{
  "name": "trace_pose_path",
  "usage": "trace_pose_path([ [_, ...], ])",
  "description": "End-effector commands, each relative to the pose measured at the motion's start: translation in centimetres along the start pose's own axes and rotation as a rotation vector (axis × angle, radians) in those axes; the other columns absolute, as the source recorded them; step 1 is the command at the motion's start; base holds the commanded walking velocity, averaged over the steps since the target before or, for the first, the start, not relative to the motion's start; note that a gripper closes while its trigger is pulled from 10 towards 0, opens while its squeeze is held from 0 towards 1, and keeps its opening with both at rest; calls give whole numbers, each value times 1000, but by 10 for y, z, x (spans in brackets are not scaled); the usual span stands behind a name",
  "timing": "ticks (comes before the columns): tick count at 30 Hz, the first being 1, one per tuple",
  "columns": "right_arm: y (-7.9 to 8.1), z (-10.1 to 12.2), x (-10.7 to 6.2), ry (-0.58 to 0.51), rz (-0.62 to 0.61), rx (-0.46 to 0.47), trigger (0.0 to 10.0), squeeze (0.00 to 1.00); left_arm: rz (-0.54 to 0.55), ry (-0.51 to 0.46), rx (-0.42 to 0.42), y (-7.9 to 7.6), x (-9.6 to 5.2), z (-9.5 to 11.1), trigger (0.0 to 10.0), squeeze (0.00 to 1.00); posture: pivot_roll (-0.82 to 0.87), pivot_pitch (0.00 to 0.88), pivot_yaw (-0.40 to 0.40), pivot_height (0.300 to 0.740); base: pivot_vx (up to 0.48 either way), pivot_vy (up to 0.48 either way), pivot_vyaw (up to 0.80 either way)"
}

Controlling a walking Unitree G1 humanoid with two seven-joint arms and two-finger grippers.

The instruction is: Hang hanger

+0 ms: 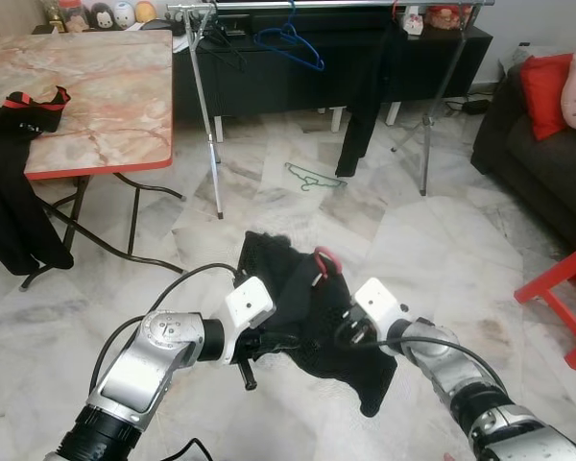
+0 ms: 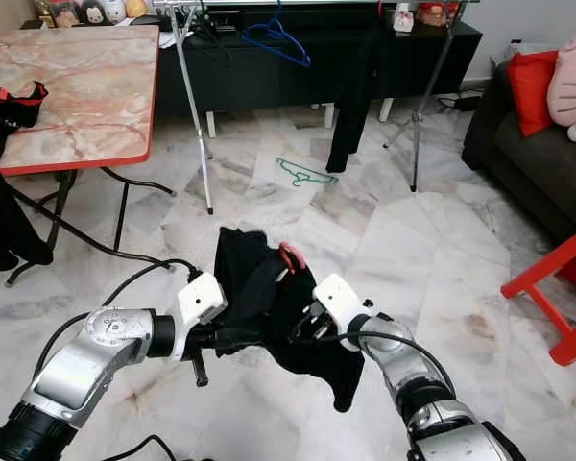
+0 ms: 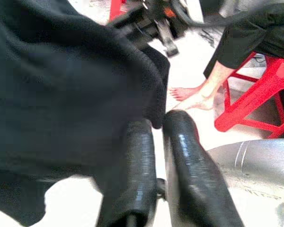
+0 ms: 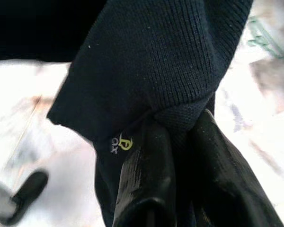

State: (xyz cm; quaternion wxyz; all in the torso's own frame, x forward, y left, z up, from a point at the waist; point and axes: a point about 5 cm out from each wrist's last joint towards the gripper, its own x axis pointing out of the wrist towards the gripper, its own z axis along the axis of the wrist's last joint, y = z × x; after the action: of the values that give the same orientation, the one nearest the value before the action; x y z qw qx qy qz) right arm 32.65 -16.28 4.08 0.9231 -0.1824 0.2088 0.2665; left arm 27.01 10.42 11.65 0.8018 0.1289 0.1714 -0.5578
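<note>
Two arms reach forward over the pale marble floor (image 1: 432, 240), and we go from the big things down. Dark sofa (image 1: 533, 158) along the right edge, with a red cushion (image 1: 545, 91) on it. Marble-topped folding table (image 1: 96, 96) at the left with a red rim; black clothing (image 1: 14, 182) hangs over its near corner. Low black cabinet (image 1: 269, 72) against the far wall. In front of it stands a metal clothes rack (image 1: 204, 106), its rail carrying a blue hanger (image 1: 290, 40) and a hanging dark garment (image 1: 360, 106). Red stool (image 1: 568, 298) at the right edge; in the left wrist view a seated person's bare feet (image 3: 189, 97) rest on the floor beside red stool legs.

Between our arms we hold up a black knitted garment (image 1: 302, 307), bunched and drooping toward the floor. A red hanger hook (image 1: 326, 260) pokes out at its top, just beside the right wrist. Our left gripper (image 3: 156, 127) has its two fingers pinched close together on an edge of the cloth. Our right gripper (image 4: 180, 127) is clamped on a gathered fold of the same knit, near a small yellow logo (image 4: 121, 143).

Smallest: a green hanger (image 1: 312, 177) lies flat on the floor below the rack, well apart from us.
</note>
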Motion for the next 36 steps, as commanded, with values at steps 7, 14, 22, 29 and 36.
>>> trace_pose_path([
  [7,-10,24,4,-93,-52,21,0,0,-22,7,6,-5,2,1,10000,1000,-18,58,-50,740,0,0,0],
  [14,-9,27,5,-112,-56,14,0,0,-18,11,5,-5,1,1,10000,1000,-19,61,-49,740,0,0,0],
  [22,-15,19,-3,-106,-5,-22,0,0,351,-10,34,39,-18,-1,10000,1000,-22,63,-47,740,0,0,0],
  [29,-24,5,-23,-81,193,-91,0,0,432,-65,3,49,-36,-7,10000,0,-30,64,-51,740,0,0,0],
  [36,-25,-11,-42,-21,430,-125,0,0,252,-15,12,32,-43,-22,10000,0,-31,63,-52,740,0,0,0],
])
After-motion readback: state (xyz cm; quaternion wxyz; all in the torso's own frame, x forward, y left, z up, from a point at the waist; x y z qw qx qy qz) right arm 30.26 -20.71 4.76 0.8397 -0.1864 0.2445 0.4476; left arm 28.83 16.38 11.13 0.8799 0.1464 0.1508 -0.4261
